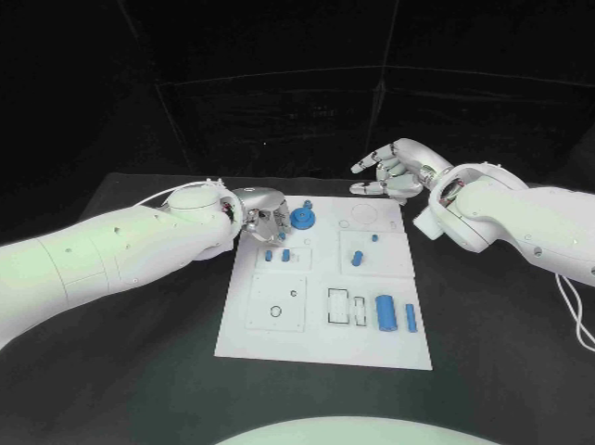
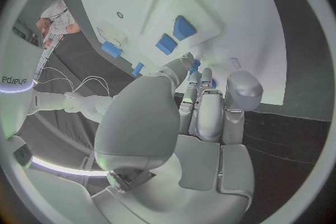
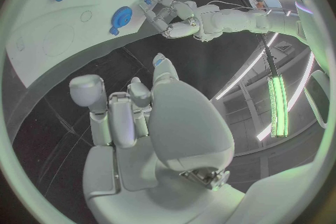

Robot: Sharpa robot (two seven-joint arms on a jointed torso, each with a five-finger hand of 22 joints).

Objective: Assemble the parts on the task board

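The white task board (image 1: 322,338) lies in the middle of the black table. My left hand (image 1: 263,221) hovers over its far left corner, beside a round blue part (image 1: 303,220). Its fingers are curled, and the thumb and a finger pinch a small blue part (image 2: 195,66). My right hand (image 1: 397,172) is raised beyond the board's far edge with its fingers apart, holding nothing. The right wrist view shows the round blue part (image 3: 123,13) and my left hand (image 3: 168,15) past the right hand's fingertips (image 3: 161,61).
More blue parts sit on the board: two small ones (image 1: 278,253) below my left hand, two pegs (image 1: 358,258) in the middle right panel, and a block (image 1: 385,311) with a slim bar (image 1: 410,317) at the near right. Black table surrounds the board.
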